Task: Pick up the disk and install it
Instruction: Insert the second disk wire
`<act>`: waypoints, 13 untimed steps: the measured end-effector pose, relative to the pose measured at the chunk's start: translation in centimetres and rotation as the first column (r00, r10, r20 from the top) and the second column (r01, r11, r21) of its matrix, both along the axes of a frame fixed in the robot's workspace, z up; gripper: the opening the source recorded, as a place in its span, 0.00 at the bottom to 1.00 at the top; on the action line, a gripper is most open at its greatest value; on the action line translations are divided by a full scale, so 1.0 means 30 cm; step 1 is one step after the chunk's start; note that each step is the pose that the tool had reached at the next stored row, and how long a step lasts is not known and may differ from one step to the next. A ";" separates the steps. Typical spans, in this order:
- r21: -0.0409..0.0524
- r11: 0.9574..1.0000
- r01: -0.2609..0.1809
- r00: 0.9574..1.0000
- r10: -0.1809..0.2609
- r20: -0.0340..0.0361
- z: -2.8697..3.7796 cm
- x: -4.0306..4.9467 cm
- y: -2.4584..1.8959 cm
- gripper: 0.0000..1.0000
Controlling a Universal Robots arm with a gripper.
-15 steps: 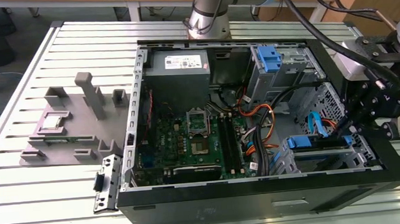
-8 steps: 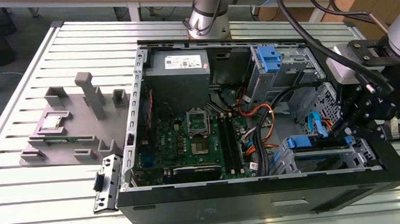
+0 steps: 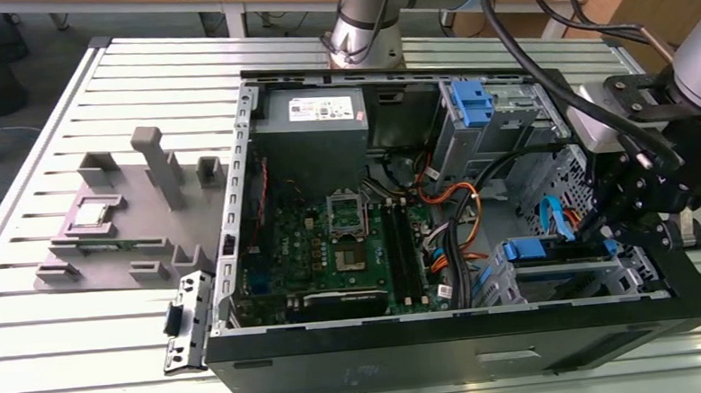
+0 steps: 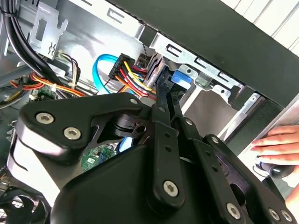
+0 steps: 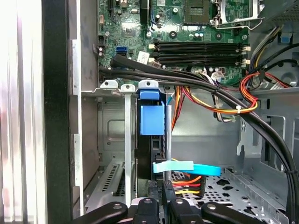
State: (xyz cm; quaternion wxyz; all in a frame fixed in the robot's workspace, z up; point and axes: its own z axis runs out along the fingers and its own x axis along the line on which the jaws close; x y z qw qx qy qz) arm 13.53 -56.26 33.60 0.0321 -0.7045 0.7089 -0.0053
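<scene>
The disk (image 5: 152,154) stands on edge in the drive cage at the case's front corner, its blue carrier tab (image 5: 152,116) uppermost. In the exterior view the same blue carrier (image 3: 531,250) sits in the lower bay on the exterior view's right. My gripper (image 3: 610,228) hangs right at that bay. Its black fingers (image 4: 161,107) run close together to the disk's end beside the blue carrier (image 4: 180,79). In the first wrist view the gripper (image 5: 162,205) closes narrowly on the disk's dark edge.
Black, orange and yellow cables (image 5: 210,93) and a blue data cable (image 5: 187,168) crowd the cage. A second blue bracket (image 3: 471,100) sits in the upper bay beside the grey power supply (image 3: 310,117). A person's hand (image 4: 275,144) rests outside the case. A grey fixture (image 3: 123,208) stands on the slatted table.
</scene>
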 end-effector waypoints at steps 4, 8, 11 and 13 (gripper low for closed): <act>0.000 1.000 -0.010 1.000 0.010 0.000 -0.002 -0.001 0.000 0.16; 0.000 1.000 -0.014 1.000 0.014 0.000 -0.002 -0.002 0.000 0.16; 0.000 1.000 -0.015 1.000 0.015 0.000 -0.002 -0.003 0.000 0.16; 0.000 1.000 -0.015 1.000 0.015 0.000 -0.002 -0.002 0.000 0.16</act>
